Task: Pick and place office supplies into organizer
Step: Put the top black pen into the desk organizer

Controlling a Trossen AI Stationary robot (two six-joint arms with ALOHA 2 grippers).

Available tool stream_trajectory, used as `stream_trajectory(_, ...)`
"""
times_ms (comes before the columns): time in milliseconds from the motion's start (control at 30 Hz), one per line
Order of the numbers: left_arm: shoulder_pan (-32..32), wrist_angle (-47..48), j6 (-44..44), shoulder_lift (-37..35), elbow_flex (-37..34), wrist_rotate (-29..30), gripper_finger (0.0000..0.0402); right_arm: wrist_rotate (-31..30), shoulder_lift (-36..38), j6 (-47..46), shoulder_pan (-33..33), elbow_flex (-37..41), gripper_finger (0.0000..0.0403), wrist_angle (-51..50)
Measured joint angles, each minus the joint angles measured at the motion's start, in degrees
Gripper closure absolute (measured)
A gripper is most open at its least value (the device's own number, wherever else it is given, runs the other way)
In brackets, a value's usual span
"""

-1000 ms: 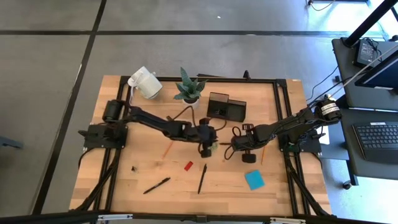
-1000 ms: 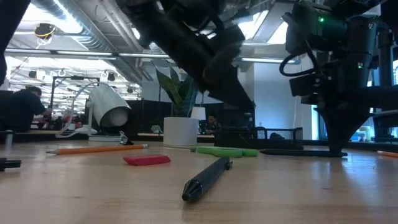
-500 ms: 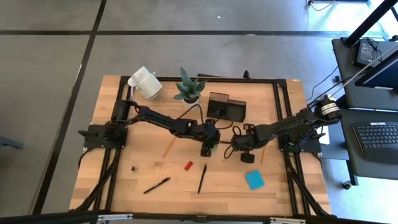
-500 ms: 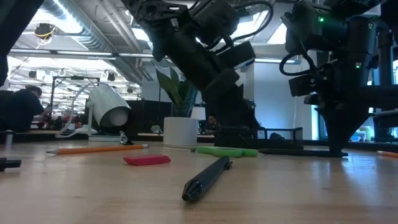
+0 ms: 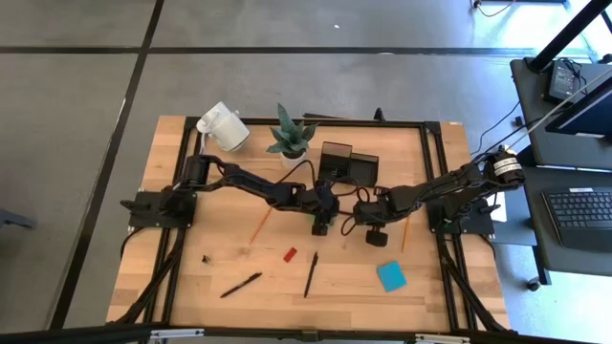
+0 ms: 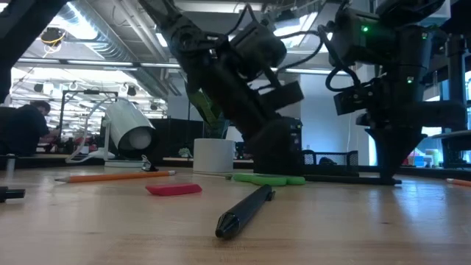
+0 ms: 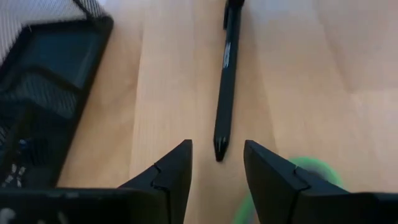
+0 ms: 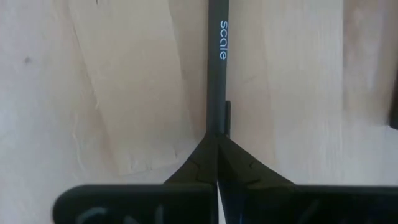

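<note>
- My right fingers are pinched on a black pen, lettering along its barrel, lying flat on the worktop. The hold sits at one end only, so I judge the pen could swing or slip out when I lift.
- My left fingers are spread, straddling the tip of the same pen, beside the green scissors. If both close and pull, we could fight over it or collide.
- The organizer stands just beyond, its mesh wall near my left fingers. A tilted pen might catch the rim and drop outside.
</note>
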State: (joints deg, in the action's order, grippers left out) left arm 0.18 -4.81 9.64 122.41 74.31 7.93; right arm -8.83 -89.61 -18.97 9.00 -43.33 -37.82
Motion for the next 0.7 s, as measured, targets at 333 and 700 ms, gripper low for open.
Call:
stream_trajectory(333, 1.9, -0.9, 1.2, 0.3, 0.0, -2.0, 0.0291, -0.8, 0.0, 1.3, 0.0, 0.0, 0.04, 1.3)
stream_trajectory(700, 2.2, -1.7, 2.5, 2.2, 0.2, -4.5, 0.0324, -0.4, 0.0, 2.6, -1.5, 0.0, 0.04, 2.6)
